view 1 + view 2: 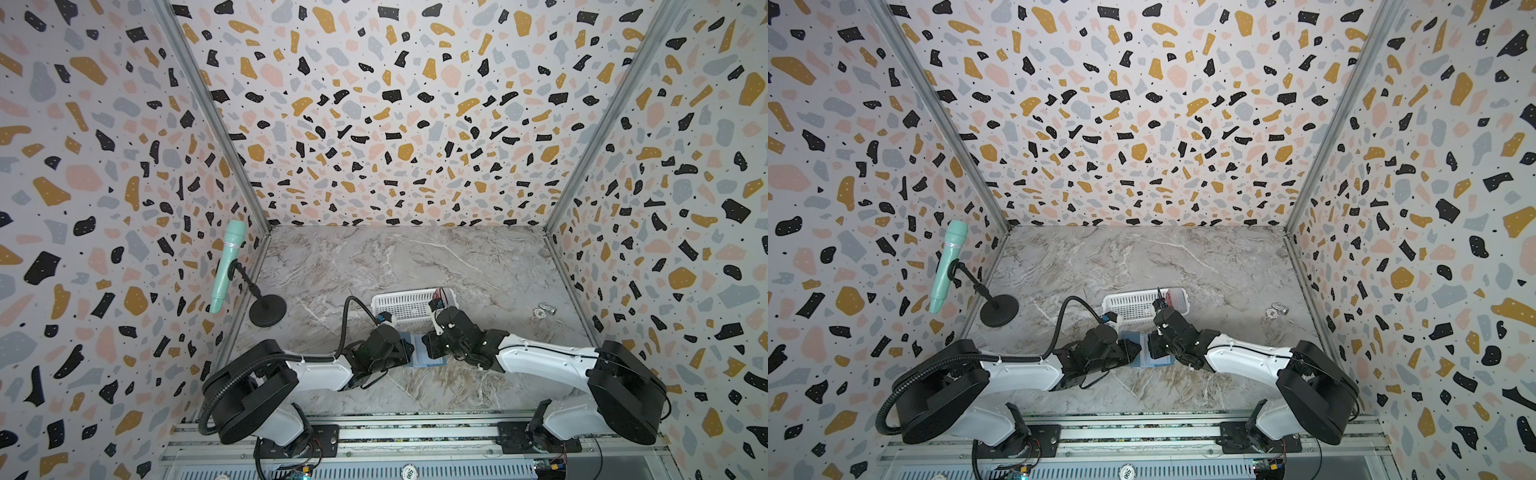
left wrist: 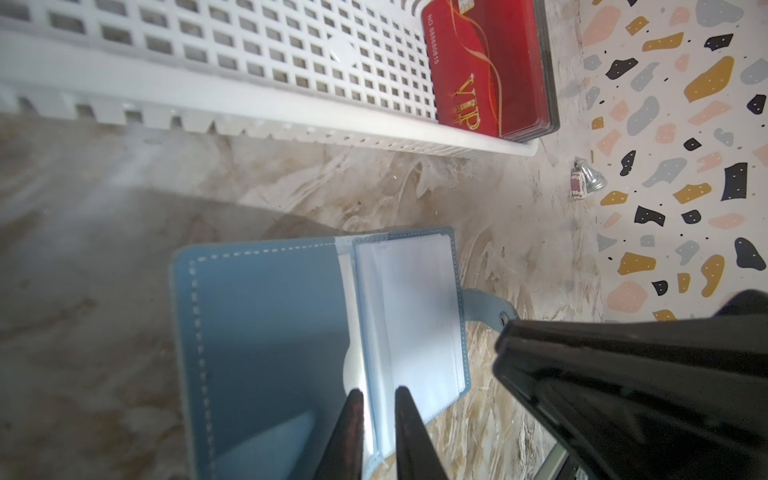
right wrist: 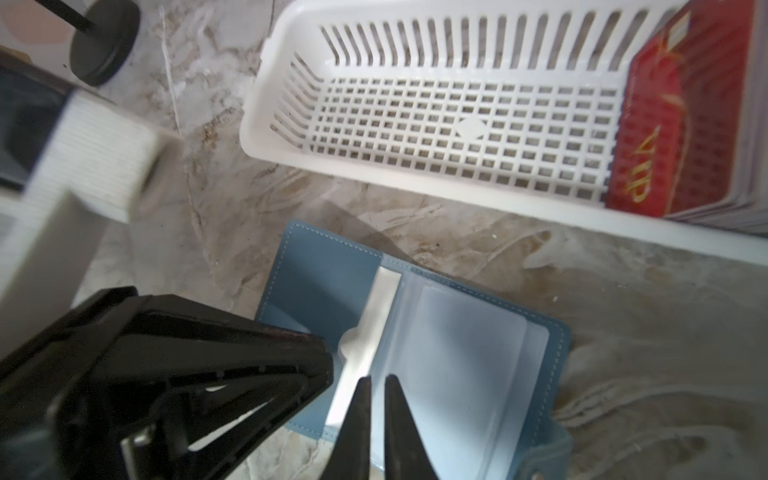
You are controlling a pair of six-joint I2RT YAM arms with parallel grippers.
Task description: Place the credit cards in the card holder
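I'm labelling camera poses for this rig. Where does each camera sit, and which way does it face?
Top views: high over the arm bases, looking down on the table; left arm and right arm show.
Left wrist: on the left arm, facing holder and basket; left gripper and right gripper show.
Right wrist: on the right arm, same targets; both grippers show.
Shared: wrist views both show holder, basket, cards.

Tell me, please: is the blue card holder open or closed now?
Open. The card holder lies spread flat on the table, its clear sleeves facing up. The red cards sit in the white basket.
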